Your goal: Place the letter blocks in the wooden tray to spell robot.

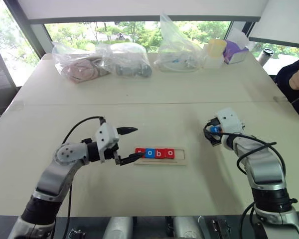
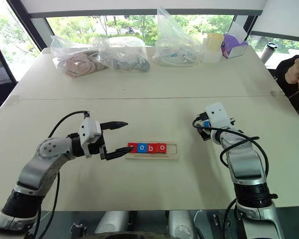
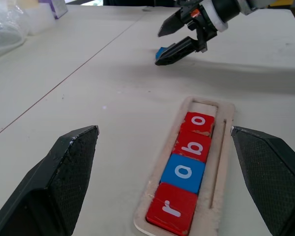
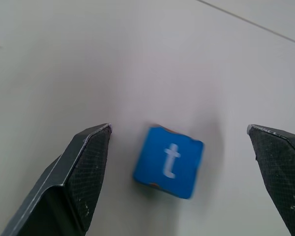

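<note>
Head view: the wooden tray (image 1: pixel 182 162) lies mid-table with four letter blocks in it, reading r, o, b, o, packed toward the robot's left end; the right-hand slot is bare, presumably kept for the last letter. The left gripper (image 1: pixel 131 145) hovers at the tray's left end, jaws spread, holding nothing; it looks parked to steady or nudge the row. The right gripper (image 1: pixel 213 134) points down at the table well to the right of the tray. Bags of clutter (image 1: pixel 102 62) sit along the far edge.

Left wrist view: count in tray is three red, one blue (image 3: pixel 184 172). Beyond it, the right gripper hangs over a blue tile.

Right wrist view: the fifth block, blue "t" (image 4: pixel 169 161), lies flat on the table between the wide-spread fingers (image 4: pixel 83 169), not touched. Judgement: positioned to pinch it next.

Total: five blocks, one tray.
</note>
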{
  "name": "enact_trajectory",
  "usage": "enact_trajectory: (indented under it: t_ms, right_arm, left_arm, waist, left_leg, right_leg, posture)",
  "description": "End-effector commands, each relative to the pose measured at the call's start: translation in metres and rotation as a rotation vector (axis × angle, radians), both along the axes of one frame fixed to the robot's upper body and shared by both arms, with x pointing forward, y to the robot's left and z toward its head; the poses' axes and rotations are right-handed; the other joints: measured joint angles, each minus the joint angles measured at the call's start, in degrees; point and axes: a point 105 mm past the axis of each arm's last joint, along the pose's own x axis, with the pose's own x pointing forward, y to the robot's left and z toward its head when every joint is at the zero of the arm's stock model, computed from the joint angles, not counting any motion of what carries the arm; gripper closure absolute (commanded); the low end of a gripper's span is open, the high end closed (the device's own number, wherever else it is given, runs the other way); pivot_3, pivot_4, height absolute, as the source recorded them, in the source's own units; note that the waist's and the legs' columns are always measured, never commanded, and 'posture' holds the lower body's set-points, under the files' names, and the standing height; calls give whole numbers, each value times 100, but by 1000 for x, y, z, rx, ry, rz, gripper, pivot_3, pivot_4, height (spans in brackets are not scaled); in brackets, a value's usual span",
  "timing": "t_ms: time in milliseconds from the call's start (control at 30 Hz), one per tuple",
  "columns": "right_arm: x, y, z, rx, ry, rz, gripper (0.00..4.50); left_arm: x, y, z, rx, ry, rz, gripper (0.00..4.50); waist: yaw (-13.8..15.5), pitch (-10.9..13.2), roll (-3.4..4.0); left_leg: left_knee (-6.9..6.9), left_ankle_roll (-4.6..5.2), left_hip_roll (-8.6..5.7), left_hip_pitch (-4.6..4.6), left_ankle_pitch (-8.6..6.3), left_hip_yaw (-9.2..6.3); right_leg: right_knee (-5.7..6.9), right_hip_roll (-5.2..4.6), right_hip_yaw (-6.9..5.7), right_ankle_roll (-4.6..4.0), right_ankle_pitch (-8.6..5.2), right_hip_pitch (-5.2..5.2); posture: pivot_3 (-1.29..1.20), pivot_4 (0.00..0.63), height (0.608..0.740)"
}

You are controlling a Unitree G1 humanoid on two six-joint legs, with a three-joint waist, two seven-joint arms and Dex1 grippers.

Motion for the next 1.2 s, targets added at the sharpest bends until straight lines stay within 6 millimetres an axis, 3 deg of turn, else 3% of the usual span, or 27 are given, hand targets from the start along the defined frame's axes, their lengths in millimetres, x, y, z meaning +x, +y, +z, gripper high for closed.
enact_trajectory:
  t_ms: [33, 133, 200, 267, 300, 400, 600, 833, 1000, 1167, 1200]
  right_arm:
    - [0, -10, 0, 46, 3, -72, 19]
    - [-3, -9, -11, 151, 56, -100, 19]
    - [-6, -7, -17, 220, 86, -127, 535]
    - [-8, -4, -19, 262, 102, -134, 1305]
    - [-9, -2, -19, 295, 109, -142, 2000]
    - [-15, 3, -19, 351, 137, -153, 3327]
    - [-46, 14, -18, 368, 206, -154, 3311]
    - [-92, 39, -31, 415, 240, -126, 3311]
    - [-104, 46, -36, 442, 239, -142, 3311]
    - [-102, 47, -32, 434, 232, -114, 3311]
    - [-100, 46, -28, 406, 234, -69, 2287]
  left_arm:
    - [-1, -4, 7, -7, -39, -22, 0]
    - [-1, -4, 7, -7, -41, -22, 0]
    - [0, -4, 7, -5, -41, -21, 0]
    - [-1, -4, 7, -5, -42, -19, 0]
    - [-1, -4, 7, -5, -42, -17, 0]
    - [-1, -3, 6, -7, -40, -14, 0]
    - [-1, -3, 5, -5, -38, -16, 0]
    - [-2, -4, 3, -7, -35, -24, 0]
    - [-2, -6, 1, -6, -33, -35, 0]
    - [0, -7, 3, -7, -35, -41, 0]
    - [0, -7, 3, -8, -35, -41, 0]
  waist:
    - [-2, 0, -1]
    - [-4, -1, -1]
    - [-2, -3, -1]
    - [-1, -5, 1]
    - [3, -6, 1]
    - [13, -7, 1]
    - [12, -7, 2]
    - [2, -10, 1]
    - [-6, -14, -1]
    - [-13, -14, 0]
    - [-15, -14, 0]
  left_leg:
    - [0, 0, 0, 0, 0, 0]
    - [0, 0, 2, 1, 0, -1]
    - [1, 1, 3, 2, 0, -1]
    - [1, 1, 3, 4, 0, -2]
    - [0, 1, 3, 3, 0, -2]
    - [0, 1, 2, 3, 0, -4]
    - [-2, 1, 3, 3, 0, -9]
    - [-4, 2, 6, 3, -1, -14]
    - [-2, 2, 11, 5, -1, -14]
    - [-3, 2, 13, 5, -1, -14]
    - [-3, 2, 13, 5, -1, -14]
  right_leg:
    - [0, 0, 0, 1, 0, 0]
    - [2, 1, 0, 1, 0, 1]
    - [2, 2, 0, 1, 1, 2]
    - [2, 2, -1, 1, 1, 4]
    - [2, 2, -1, 1, 0, 5]
    - [2, 2, -1, 1, 0, 6]
    - [2, 2, -2, 2, 0, 6]
    - [2, 6, -5, 3, -2, 6]
    - [2, 7, -5, -1, -5, 6]
    - [1, 7, -5, -3, -6, 6]
    - [1, 7, -5, -4, -6, 6]
  posture:
    - [0, 150, 740]
    - [0, 150, 740]
    - [0, 150, 740]
    - [0, 150, 740]
    - [0, 150, 740]
    - [0, 150, 740]
    - [0, 150, 740]
    - [0, 150, 740]
    - [0, 150, 740]
    - [0, 150, 740]
    - [0, 150, 740]
